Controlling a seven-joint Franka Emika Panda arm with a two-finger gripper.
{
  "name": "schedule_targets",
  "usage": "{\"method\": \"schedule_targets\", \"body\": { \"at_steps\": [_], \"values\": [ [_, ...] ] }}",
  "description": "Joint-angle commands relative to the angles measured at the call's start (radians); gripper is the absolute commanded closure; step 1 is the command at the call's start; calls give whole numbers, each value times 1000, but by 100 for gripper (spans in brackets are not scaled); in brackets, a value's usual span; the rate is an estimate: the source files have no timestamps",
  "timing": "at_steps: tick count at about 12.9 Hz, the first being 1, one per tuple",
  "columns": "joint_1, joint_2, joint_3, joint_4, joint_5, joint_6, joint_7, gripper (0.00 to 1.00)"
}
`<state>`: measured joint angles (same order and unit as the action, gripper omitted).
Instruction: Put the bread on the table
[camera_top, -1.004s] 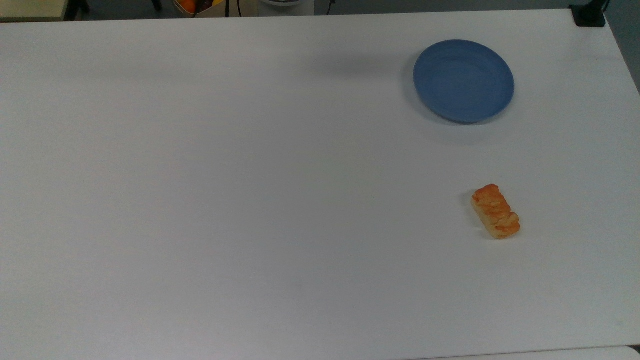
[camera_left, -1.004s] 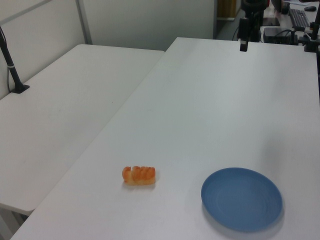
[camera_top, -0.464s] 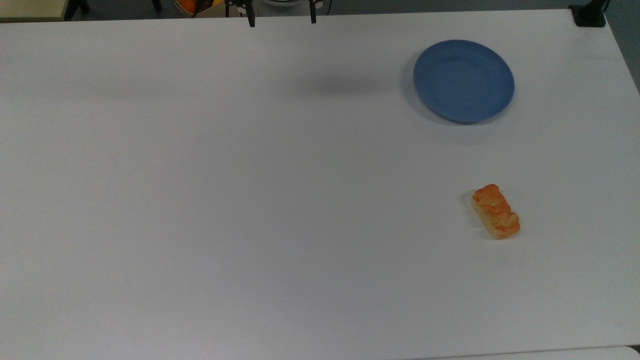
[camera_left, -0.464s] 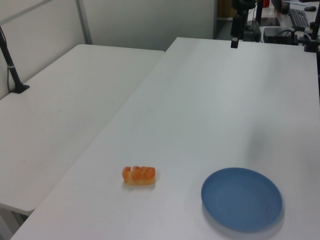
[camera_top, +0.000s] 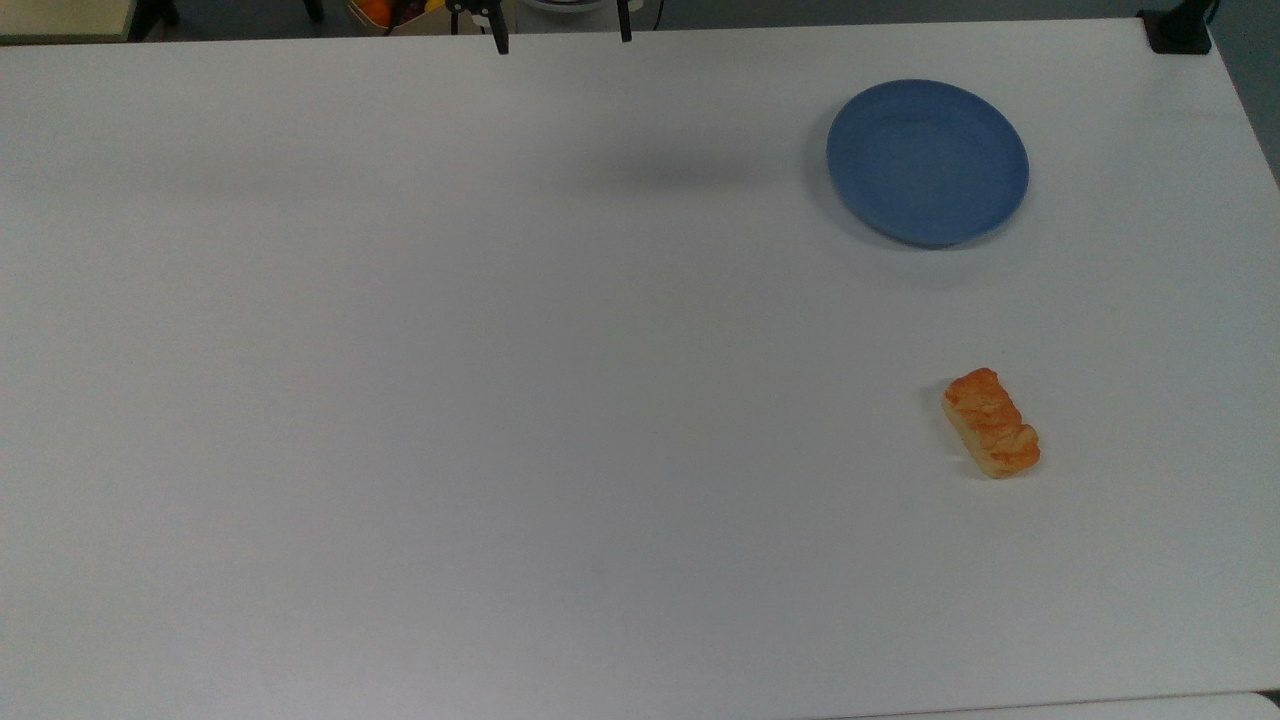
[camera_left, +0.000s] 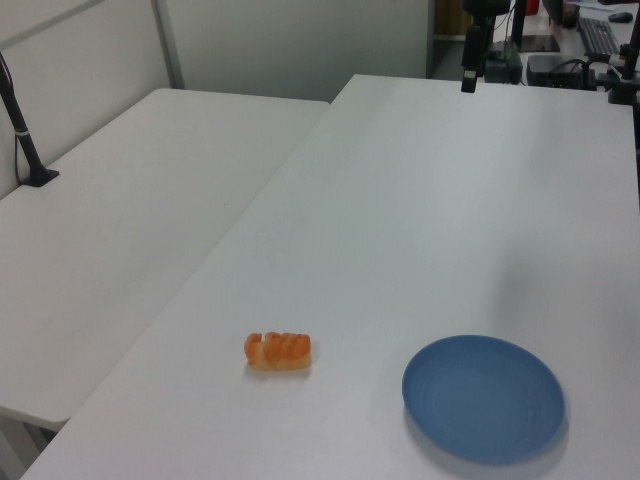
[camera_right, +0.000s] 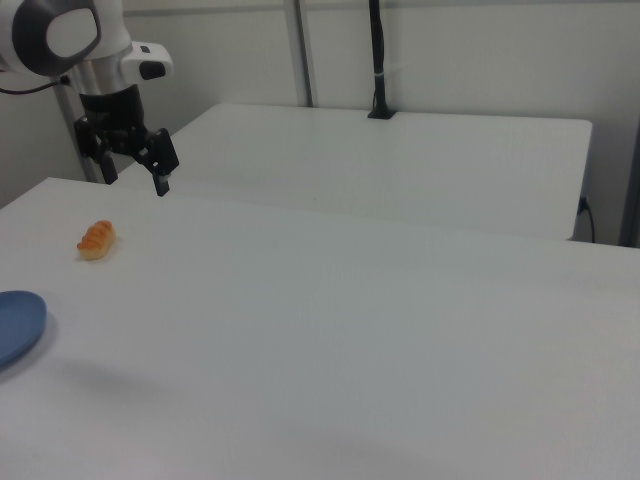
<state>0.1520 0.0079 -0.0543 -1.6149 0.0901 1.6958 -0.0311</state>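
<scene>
Bread (camera_top: 991, 423) flat on the white table (camera_top: 500, 400), at about 4 o'clock in the top view, well apart from the blue plate (camera_top: 927, 162) at 2 o'clock. Gripper (camera_top: 560, 38) up at 12 o'clock over the far edge, fingers spread wide, empty.

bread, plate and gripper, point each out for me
bread (camera_top: 991, 422), top view, middle of its glazed crust
plate (camera_top: 927, 162), top view, bare centre of the dish
gripper (camera_top: 560, 30), top view, midway between its two fingertips

Pincer (camera_top: 561, 40) entered top view's upper edge, fingers spread, above table (camera_top: 500, 400).
</scene>
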Motion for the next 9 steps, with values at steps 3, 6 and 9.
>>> {"method": "schedule_targets", "body": {
  "at_steps": [3, 6, 9],
  "values": [
    [-15, -62, 33, -51, 17, -15, -1, 0],
    [-46, -58, 88, -48, -7, -30, 39, 0],
    [-40, -58, 87, -49, -7, -30, 36, 0]
  ]
}}
